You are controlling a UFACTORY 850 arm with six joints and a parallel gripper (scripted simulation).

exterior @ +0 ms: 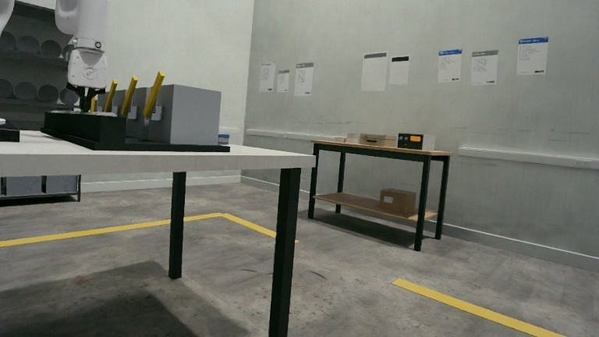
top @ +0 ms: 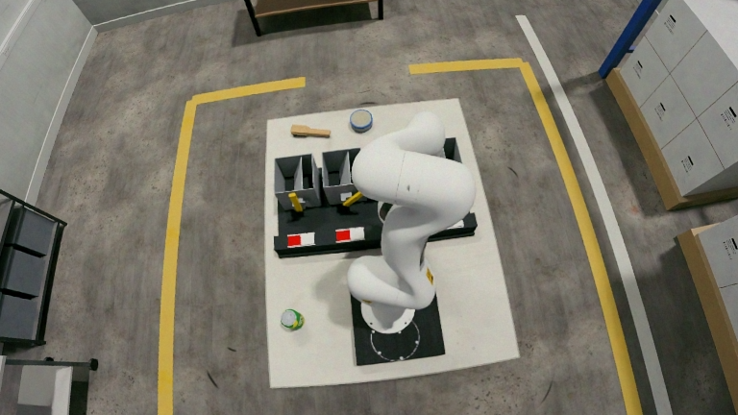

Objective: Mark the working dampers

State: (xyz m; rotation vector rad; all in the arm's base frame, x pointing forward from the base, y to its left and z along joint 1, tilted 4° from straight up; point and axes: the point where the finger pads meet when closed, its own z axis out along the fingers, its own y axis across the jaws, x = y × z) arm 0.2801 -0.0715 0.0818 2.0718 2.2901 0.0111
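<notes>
Grey box dampers stand in a row on a black base (top: 321, 217) (exterior: 83, 125). The overhead view shows two of them (top: 296, 174) (top: 338, 170); my arm hides the others. Their yellow levers (top: 295, 201) (top: 353, 198) point toward the front. In the side view three levers (exterior: 154, 87) (exterior: 129, 90) (exterior: 110, 94) lean the same way, and a fourth (exterior: 92, 104) shows only a short yellow piece. My gripper (exterior: 86, 98) is shut and points down right beside that fourth lever; I cannot tell if it touches it. Two sliders (top: 301, 239) (top: 349, 234) show red beside a white cover.
A wooden block (top: 309, 131) and a blue-rimmed round tin (top: 360, 119) (exterior: 224, 138) lie behind the dampers. A green and yellow can (top: 292, 319) stands at the front left of the white table (top: 305, 355) (exterior: 132, 158). A side table (exterior: 380, 145) stands by the wall.
</notes>
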